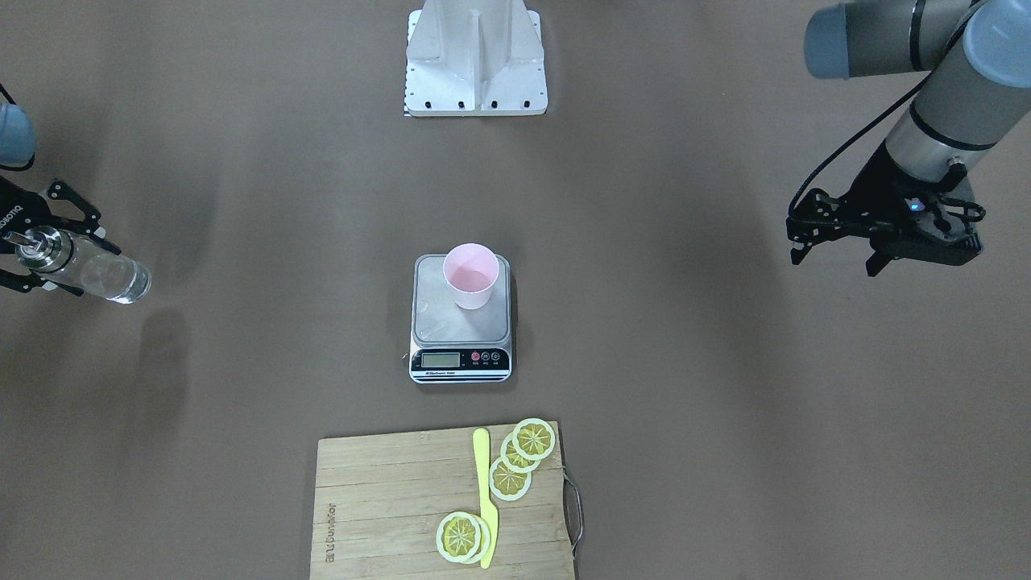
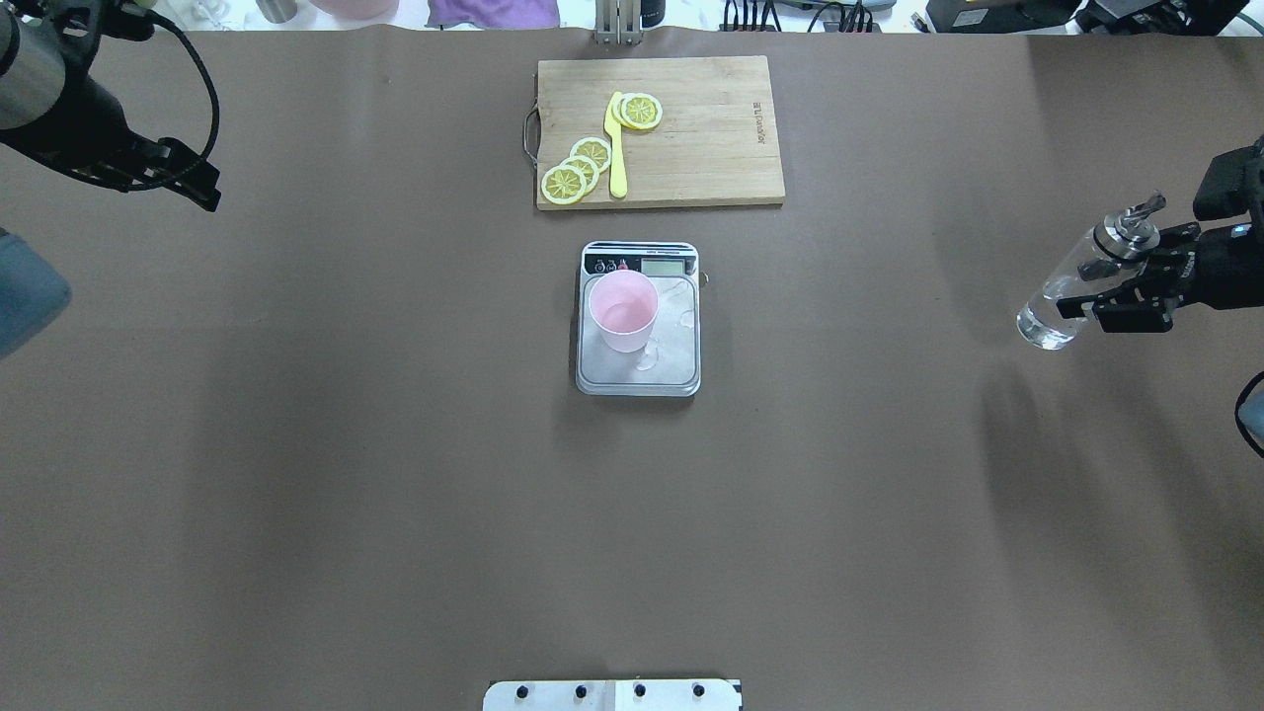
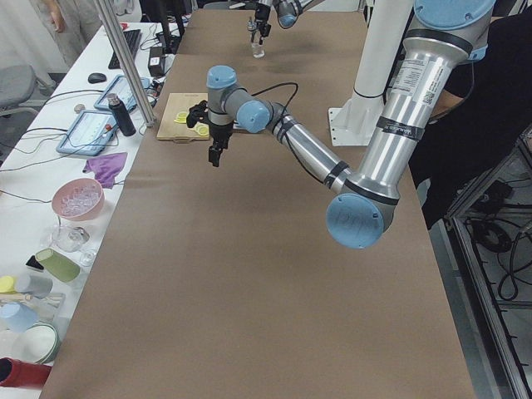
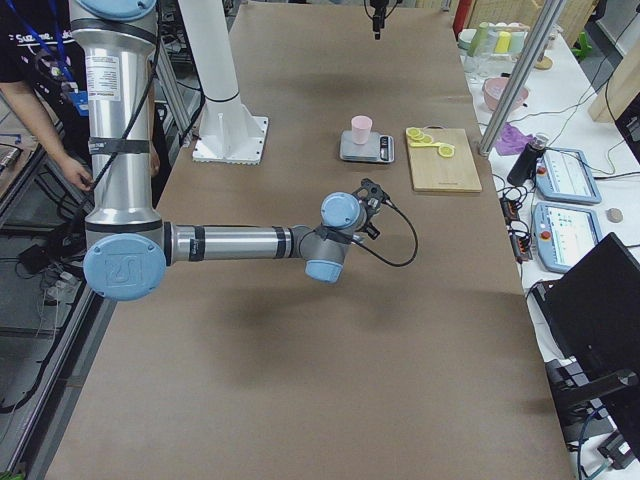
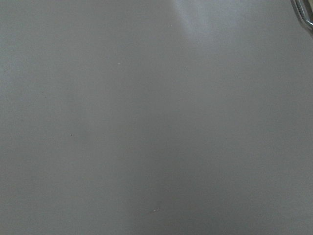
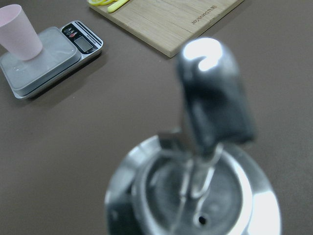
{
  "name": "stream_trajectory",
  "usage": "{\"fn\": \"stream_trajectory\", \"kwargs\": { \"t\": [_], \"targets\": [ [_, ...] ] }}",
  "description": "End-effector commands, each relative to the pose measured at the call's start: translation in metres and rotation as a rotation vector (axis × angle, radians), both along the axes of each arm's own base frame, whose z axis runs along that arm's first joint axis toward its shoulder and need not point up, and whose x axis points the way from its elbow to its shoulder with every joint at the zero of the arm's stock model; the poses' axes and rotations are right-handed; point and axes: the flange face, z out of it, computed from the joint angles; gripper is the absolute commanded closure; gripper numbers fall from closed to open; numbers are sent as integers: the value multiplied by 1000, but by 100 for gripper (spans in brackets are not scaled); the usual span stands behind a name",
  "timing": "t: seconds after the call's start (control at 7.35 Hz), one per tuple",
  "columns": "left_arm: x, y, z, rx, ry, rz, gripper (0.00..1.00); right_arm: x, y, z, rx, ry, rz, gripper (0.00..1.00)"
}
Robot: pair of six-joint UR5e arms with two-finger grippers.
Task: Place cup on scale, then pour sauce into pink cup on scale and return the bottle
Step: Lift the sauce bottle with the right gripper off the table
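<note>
The pale pink cup [image 1: 470, 275] stands upright on the scale [image 1: 459, 326] at mid table, toward the plate's robot-side end; both also show in the overhead view, cup [image 2: 623, 311] and scale [image 2: 671, 346]. My right gripper [image 2: 1106, 286] is shut on the neck of the clear bottle [image 2: 1059, 308], which it holds tilted above the table, far to the right of the scale. The right wrist view shows the bottle's steel cap and spout [image 6: 215, 98] close up. My left gripper [image 1: 834, 262] is open and empty, raised at the far left of the table.
A wooden cutting board [image 1: 387, 499] with lemon slices [image 1: 515, 459] and a yellow knife [image 1: 483, 499] lies beyond the scale. The robot's white base mount [image 1: 475, 64] sits at the near edge. The left wrist view shows bare brown tabletop and, in a corner, the board's metal handle.
</note>
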Motion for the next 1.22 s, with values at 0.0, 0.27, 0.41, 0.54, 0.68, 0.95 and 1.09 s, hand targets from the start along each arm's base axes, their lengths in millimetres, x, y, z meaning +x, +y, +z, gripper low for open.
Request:
{"fn": "stream_trajectory", "kwargs": {
  "t": [0.0, 0.27, 0.41, 0.54, 0.68, 0.95, 1.09],
  "targets": [
    [0, 0, 0, 0, 0, 0, 5, -2, 0, -68, -33, 83, -28, 45],
    [0, 0, 0, 0, 0, 0, 5, 1, 1, -136, -37, 203, -68, 45],
    [0, 0, 0, -1, 0, 0, 5, -4, 1, -167, -36, 261, -64, 45],
    [0, 0, 0, 0, 0, 0, 5, -19, 5, -189, -31, 309, -71, 43],
    [0, 0, 1, 0, -1, 1, 5, -32, 1, -210, -27, 338, -84, 43],
    [0, 0, 1, 0, -2, 2, 5, -62, -2, -257, -36, 418, -113, 43],
    [0, 0, 1, 1, -1, 2, 5, -75, -4, -282, -31, 472, -136, 43]
  ]
}}
